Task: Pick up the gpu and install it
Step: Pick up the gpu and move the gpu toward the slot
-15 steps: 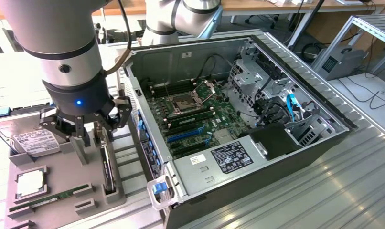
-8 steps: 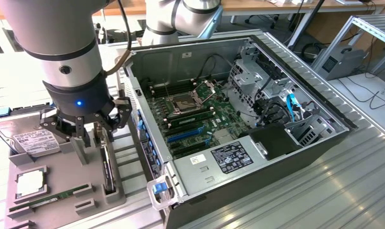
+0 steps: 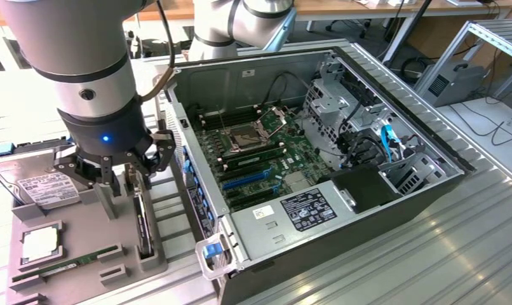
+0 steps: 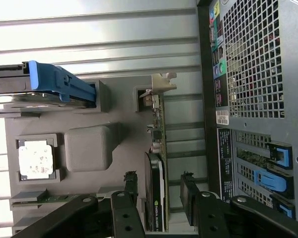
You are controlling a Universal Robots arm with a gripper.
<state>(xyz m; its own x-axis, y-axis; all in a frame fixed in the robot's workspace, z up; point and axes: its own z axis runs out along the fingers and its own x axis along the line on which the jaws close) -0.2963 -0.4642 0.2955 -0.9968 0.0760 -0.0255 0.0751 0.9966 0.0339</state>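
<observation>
Because the thin dark graphics card with its silver end bracket, the gpu (image 3: pixel 143 221), stands on its long edge in a narrow slot of the grey moulded parts tray (image 3: pixel 95 230), both flat faces are left free for a pinch from above, and the bracket end sits against a small raised post that keeps the card upright. That tray lies just beside the open black and silver computer case (image 3: pixel 413 108), which is laid on its side so that the green motherboard (image 3: pixel 269 155) and its blue expansion slots (image 3: pixel 243 180) face upward. Directly over the card hangs the black two-finger gripper (image 4: pixel 159 191). Its jaws are spread moderately, one on each side of the board. In the wrist view the fingers (image 4: pixel 130 184) show a gap to the card on both sides, so it grips nothing; the card rests in its slot.
</observation>
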